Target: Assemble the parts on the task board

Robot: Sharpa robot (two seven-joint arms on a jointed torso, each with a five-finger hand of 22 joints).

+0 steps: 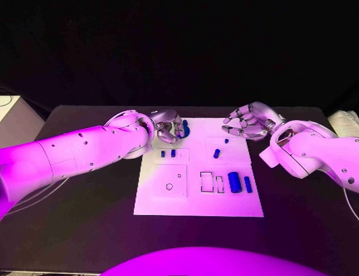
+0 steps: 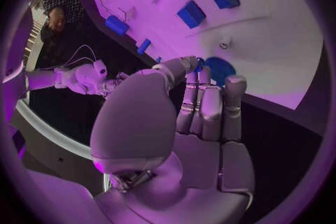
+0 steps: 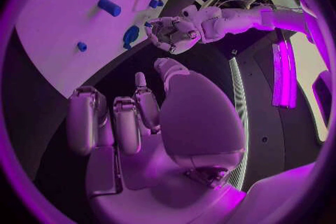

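Note:
The white task board (image 1: 198,201) lies mid-table. My left hand (image 1: 167,127) hovers at its far left corner, fingers curled beside a blue rounded part (image 1: 184,127). In the left wrist view the thumb and fingertips (image 2: 192,64) meet the edge of that part (image 2: 221,70); whether they grip it is unclear. Over the far right corner, my right hand (image 1: 247,122) holds nothing, its fingers (image 3: 87,117) apart. Two small blue pieces (image 1: 168,153), a blue cylinder (image 1: 217,153) and a blue peg (image 1: 226,140) stand on the board. A blue block (image 1: 234,181) and a slim bar (image 1: 247,184) lie nearer me.
Outlined slots (image 1: 206,181) and a small hole (image 1: 168,186) mark the board's near half. Black table (image 1: 80,218) surrounds the board. A pale ribbed object (image 1: 346,122) sits at the table's right edge.

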